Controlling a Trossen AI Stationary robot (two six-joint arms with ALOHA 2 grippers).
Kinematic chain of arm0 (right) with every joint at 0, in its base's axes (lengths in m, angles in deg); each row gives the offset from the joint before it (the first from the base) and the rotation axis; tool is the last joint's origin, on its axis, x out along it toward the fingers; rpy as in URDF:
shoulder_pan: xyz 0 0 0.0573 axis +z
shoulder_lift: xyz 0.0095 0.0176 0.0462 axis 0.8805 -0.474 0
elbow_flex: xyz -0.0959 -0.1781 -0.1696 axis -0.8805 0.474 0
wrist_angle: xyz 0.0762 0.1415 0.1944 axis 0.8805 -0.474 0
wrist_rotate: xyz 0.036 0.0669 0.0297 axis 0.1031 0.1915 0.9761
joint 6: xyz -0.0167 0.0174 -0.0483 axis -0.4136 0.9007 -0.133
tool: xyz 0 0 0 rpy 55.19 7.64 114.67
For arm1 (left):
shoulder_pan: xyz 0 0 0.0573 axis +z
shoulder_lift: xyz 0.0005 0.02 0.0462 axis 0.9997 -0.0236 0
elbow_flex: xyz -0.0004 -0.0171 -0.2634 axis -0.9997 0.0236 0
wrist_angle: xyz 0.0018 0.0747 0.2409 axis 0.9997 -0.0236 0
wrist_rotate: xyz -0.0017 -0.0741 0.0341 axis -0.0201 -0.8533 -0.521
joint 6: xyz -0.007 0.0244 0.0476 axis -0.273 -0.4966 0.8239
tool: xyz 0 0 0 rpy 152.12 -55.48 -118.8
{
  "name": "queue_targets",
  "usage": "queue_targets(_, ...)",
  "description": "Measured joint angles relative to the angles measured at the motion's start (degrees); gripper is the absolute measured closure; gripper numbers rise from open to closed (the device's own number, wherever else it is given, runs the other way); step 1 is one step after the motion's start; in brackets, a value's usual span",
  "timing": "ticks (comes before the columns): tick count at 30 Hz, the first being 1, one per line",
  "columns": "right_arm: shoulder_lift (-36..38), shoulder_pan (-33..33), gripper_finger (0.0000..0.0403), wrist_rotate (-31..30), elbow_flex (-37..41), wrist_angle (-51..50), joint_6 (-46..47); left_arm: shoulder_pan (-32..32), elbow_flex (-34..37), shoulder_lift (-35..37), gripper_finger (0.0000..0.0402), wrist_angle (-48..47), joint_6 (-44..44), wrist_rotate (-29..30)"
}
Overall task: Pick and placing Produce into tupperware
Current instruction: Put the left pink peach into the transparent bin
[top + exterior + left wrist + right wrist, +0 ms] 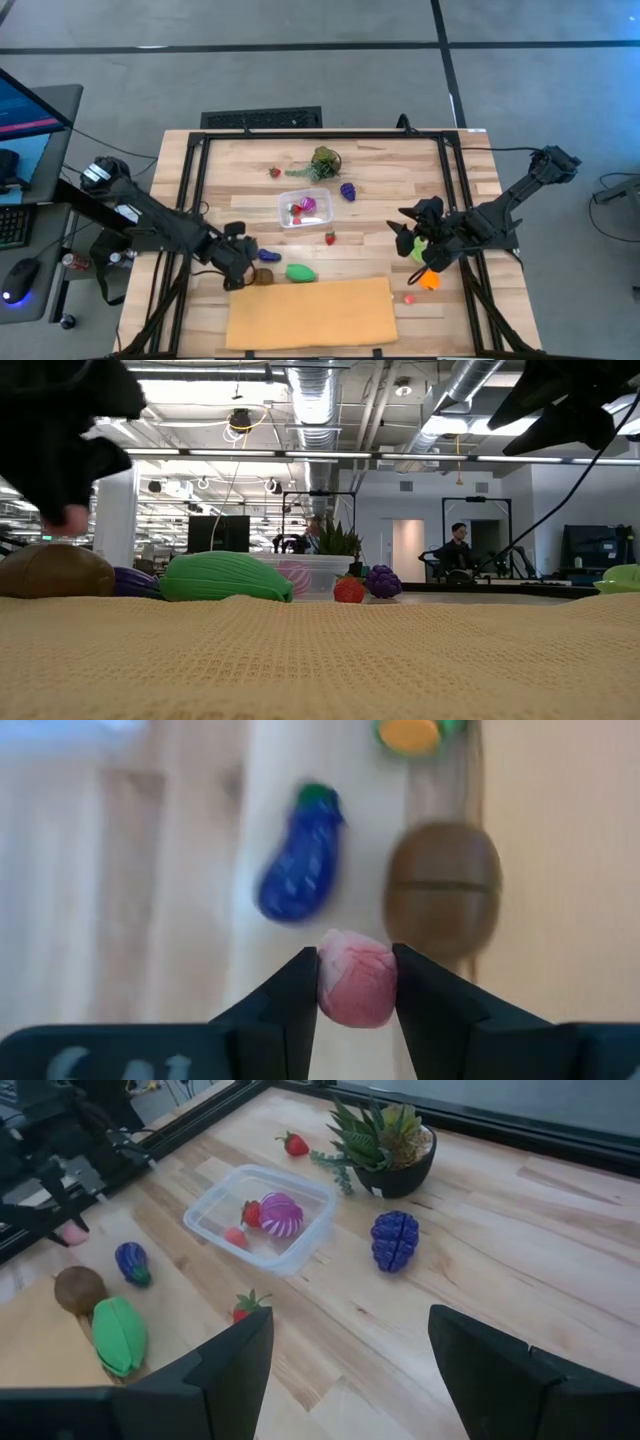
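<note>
my left gripper [355, 982] holds a small pink piece [356, 978], soft-looking and rounded, pinched between my two dark fingers [290, 995]. it hangs above the table [400, 190] near the left edge, just beside the front left part. below it lie a blue eggplant [300, 870] with a green cap, glossy and long, and a brown round piece [442, 885] with a seam across its middle. next to them is a green ribbed piece [301, 271], oval and smooth, touching the back edge of the tan woven sheet [310, 312], which is flat with a knitted texture and covers the front middle of the table.

the tupperware [305, 209] is a clear thin plastic tub with rounded corners, near the middle of the table, well apart from my left gripper. inside it are a pink striped piece [281, 1211] and small red pieces [236, 1236]. a strawberry [330, 238] lies just beside its front side, and purple grapes [347, 191], bumpy, are near its right side. another strawberry [275, 172] and a leafy plant in a dark pot [388, 1148] are toward the back edge.

my right gripper [350, 1350] waits with fingers wide apart and nothing between them, over the right side of the table, near a light green piece [418, 250] and an orange piece [429, 280]. the wood between the grapes and my right gripper is bare planks.
</note>
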Motion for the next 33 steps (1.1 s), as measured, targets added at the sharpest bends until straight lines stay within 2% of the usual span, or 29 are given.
queue_targets(10,0.0,-0.3,0.0143,0.0,0.0,0.0,0.0,7.7,-4.6,0.0,0.0290,-1.2,9.8,5.8)
queue_targets(24,0.0,-0.3,0.0143,0.0,0.0,0.1,0.0,21.4,-4.6,0.0,0.0290,13.9,23.6,5.3)
queue_targets(33,0.0,-0.3,0.0143,0.0,0.0,0.1,-0.1,28.9,-4.2,0.0,0.0290,21.4,27.3,3.0)
